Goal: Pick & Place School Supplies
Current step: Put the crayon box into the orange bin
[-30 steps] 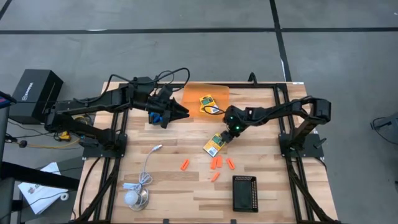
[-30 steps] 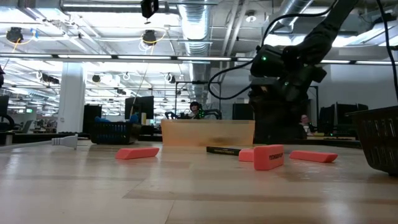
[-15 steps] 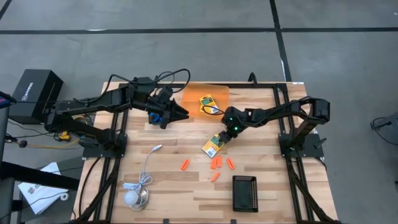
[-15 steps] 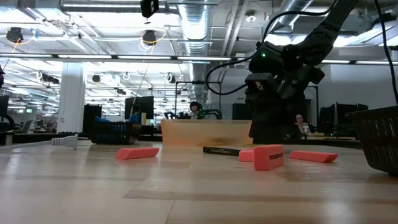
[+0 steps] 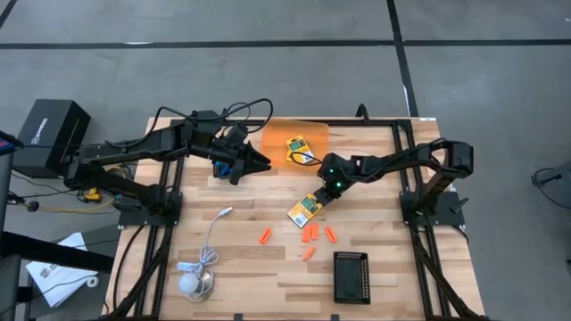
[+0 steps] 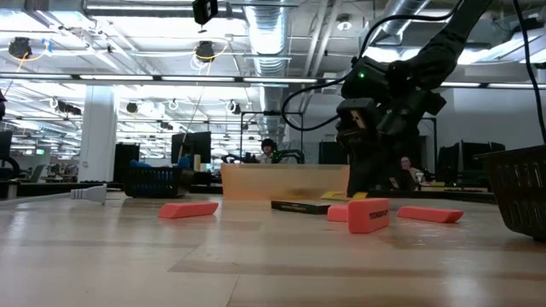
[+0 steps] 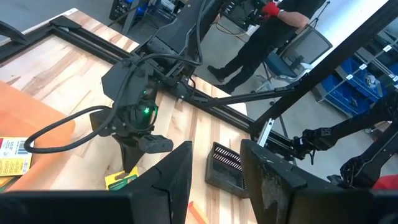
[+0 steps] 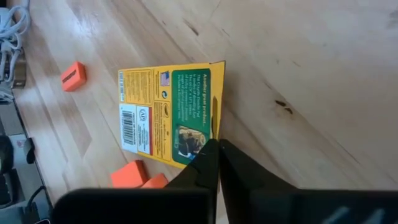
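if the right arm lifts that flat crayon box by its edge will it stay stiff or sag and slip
The crayon box lies flat and looks like thin card, so it is probably light and fairly stiff, though it may bow a little. The right gripper has its fingers shut at one edge only, so the box could swing or slip. It won't roll.

Just past the closed dark jaws lay a yellow crayon box (image 8: 166, 115) with a green panel and white barcode; orange sticks (image 8: 73, 76) lay beside it on pale wood.
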Motion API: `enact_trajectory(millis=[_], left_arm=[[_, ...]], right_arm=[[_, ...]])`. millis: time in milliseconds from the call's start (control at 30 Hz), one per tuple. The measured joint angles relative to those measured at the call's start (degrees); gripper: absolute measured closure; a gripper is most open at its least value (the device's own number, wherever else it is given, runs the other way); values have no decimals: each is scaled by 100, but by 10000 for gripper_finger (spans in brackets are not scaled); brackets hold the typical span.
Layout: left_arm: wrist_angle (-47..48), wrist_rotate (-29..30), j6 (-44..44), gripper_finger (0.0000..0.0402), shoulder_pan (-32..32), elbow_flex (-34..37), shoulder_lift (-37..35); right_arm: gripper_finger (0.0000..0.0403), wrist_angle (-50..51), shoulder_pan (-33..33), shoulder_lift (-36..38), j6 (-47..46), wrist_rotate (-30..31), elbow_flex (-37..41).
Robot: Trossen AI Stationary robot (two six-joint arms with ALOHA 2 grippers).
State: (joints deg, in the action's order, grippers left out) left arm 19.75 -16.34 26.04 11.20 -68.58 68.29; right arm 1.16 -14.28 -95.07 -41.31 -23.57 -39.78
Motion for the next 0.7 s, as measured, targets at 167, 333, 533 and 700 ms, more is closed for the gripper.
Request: enact_trajectory(millis=[167, 333, 533, 700], left_arm=[[0, 0, -6, 270, 0, 0, 0], [0, 2, -20, 270, 0, 0, 0], [-3, 49, -128, 270, 1, 0, 0], [-4, 76, -145, 270, 0, 0, 0]], right_arm=[[402, -80, 6, 0, -21, -39, -1], [403, -446, 6, 22, -216, -104, -68], [403, -619, 5, 22, -271, -254, -710], [403, -633, -29, 24, -238, -247, -1368]])
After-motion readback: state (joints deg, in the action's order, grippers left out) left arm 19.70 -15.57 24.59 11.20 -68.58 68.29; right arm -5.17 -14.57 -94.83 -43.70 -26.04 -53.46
